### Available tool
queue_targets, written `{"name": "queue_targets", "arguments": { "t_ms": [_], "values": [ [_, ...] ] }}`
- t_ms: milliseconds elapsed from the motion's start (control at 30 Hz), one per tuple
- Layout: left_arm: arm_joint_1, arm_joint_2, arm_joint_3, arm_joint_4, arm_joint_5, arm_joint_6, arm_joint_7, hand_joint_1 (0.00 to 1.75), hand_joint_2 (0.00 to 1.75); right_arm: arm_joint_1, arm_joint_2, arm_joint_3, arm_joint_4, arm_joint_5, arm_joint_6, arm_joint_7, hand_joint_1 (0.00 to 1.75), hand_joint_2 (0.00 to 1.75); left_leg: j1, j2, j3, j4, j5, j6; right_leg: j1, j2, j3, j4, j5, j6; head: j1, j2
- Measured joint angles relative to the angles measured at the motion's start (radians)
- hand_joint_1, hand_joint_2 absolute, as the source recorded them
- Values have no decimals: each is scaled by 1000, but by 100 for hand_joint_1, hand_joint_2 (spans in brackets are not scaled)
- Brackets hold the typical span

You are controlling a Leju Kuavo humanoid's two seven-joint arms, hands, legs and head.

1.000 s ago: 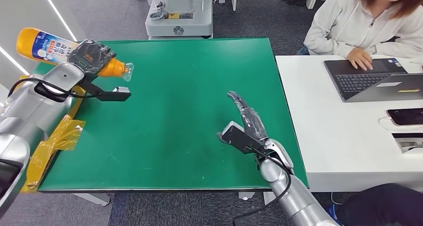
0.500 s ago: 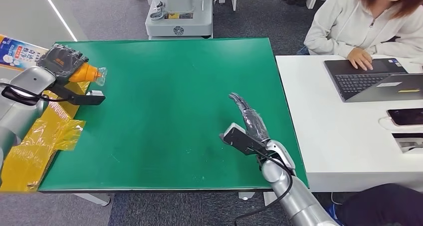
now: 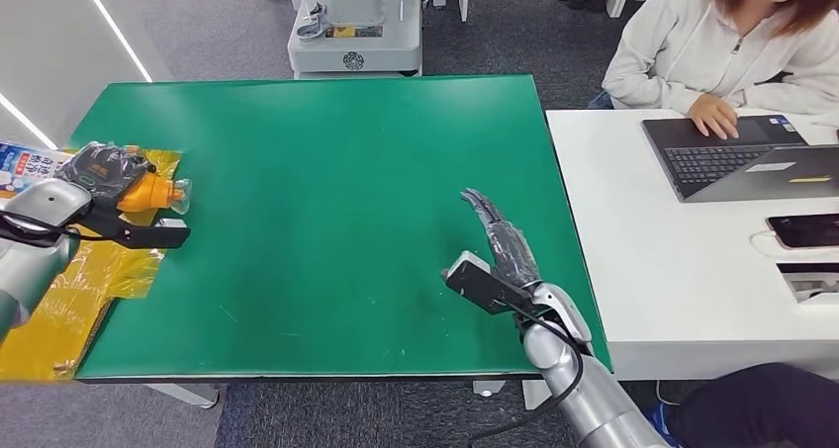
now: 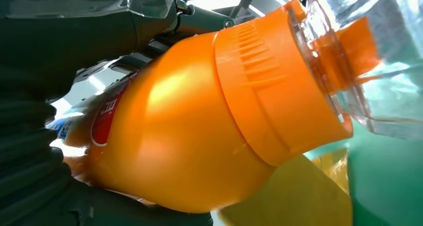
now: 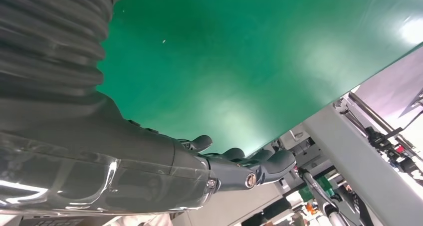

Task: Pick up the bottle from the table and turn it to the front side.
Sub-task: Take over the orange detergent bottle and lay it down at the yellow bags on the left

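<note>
The robot's left hand (image 3: 99,171) held the orange bottle (image 3: 139,191) up in the air at the left edge of the green counter (image 3: 336,191). Its dark fingers (image 4: 35,136) were wrapped tight around the middle of the bottle. The bottle lay on its side in the hand. Its clear cap (image 3: 178,193) pointed toward the middle of the counter, and its blue and white label (image 3: 25,161) pointed away, past the counter's edge. In the left wrist view the bottle's orange shoulder and ribbed collar (image 4: 269,86) were very close, with the clear cap over an orange spout.

Under the hand and bottle there was crinkly yellow plastic (image 3: 89,270) on the left side of the counter.

The right hand (image 3: 500,238) was over the counter near its right edge, well apart from the bottle. Its fingers (image 3: 482,209) were stretched out flat and held nothing. From the head view I could not tell if the hand touched the counter. A black cable ran along the silver right arm (image 3: 574,379).

A white desk (image 3: 673,270) stood right beside the counter on the right. A person in a light hoodie (image 3: 712,43) sat there with a hand on an open laptop (image 3: 742,156). A phone (image 3: 803,230) lay on the desk nearer the robot. A grey machine (image 3: 356,23) stood on the floor behind the counter.
</note>
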Motion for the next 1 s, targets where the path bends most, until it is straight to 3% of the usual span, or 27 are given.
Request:
{"name": "queue_targets", "arguments": {
  "t_ms": [300, 633, 1000],
  "values": [
    [77, -8, 35, 13, 7, -15, -21, 175, 175, -2, -1, 0, -1, 1, 8, 1, 0, 175, 0, 0, 0, 0, 0, 0, 0, 0, 0, 0, 0, 0, 0, 0],
    [185, -85, 76, 25, 31, -13, -39, 175, 175, -12, -1, 8, -18, 11, 11, 14, 0, 175, 0, -1, 0, 0, 0, 0, 0, -1, 0, -1, 0, 0, 0, 0],
    [198, -153, 108, 32, 30, -33, -50, 171, 175, 49, -9, 16, -108, 43, -5, 37, 0, 175, 0, -1, 0, 0, -1, 0, 0, -2, 0, 0, 0, 0, 0, 0]
  ]
}}
